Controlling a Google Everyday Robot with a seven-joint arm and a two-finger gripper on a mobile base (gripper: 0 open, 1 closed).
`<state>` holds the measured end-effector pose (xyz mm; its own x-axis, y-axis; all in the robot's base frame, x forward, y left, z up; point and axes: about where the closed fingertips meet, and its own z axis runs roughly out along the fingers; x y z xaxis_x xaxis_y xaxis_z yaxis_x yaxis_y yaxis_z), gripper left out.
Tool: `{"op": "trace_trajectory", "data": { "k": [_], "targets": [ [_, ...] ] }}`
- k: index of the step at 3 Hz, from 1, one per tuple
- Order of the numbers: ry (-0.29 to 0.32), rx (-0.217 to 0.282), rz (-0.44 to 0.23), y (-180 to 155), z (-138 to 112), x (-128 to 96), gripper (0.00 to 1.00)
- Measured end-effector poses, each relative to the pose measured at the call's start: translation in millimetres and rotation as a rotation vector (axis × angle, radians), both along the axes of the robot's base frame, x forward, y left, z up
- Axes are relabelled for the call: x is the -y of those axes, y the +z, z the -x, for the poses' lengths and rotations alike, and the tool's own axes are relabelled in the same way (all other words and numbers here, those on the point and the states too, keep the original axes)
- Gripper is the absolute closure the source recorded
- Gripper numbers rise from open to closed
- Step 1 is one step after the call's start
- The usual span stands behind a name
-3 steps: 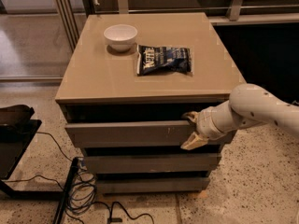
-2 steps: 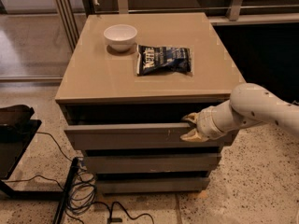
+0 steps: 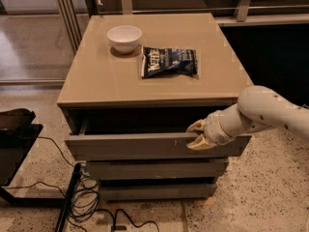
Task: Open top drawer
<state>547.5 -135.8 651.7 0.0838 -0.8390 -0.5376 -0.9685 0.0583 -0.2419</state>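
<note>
worktop (image 3: 96,76): smooth taupe laminate, satin sheen.
bowl (image 3: 124,36), on the worktop: white and glossy; ceramic or plastic, cannot tell which.
snack bag (image 3: 169,62), on the worktop: dark printed film, crinkled, shiny.
top drawer (image 3: 125,146), directly under the worktop: flat grey-taupe laminate front, matt, with small pale scratches toward its right end.
gripper (image 3: 196,135), below the worktop's front right corner: cream, matt, plastic-looking jaws closed over the drawer front's upper edge.
arm casing (image 3: 260,108): smooth white plastic, slight gloss.
floor (image 3: 270,187), below the worktop: speckled terrazzo-like stone, polished.
cables (image 3: 91,197), on the floor below the worktop's left side: black sheath, matt.
</note>
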Motion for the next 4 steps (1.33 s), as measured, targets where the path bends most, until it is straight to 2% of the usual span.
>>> {"op": "trace_trajectory", "data": {
  "k": [1,2,3,4],
  "targets": [
    [-0.003,0.031,0.004,8.1,8.3,1.3,1.0],
    [-0.027,0.029,0.006,5.0,29.6,2.8,1.0],
    [-0.027,0.029,0.006,5.0,29.5,2.7,1.0],
    [-0.027,0.029,0.006,5.0,29.5,2.7,0.81]
  ]
}}
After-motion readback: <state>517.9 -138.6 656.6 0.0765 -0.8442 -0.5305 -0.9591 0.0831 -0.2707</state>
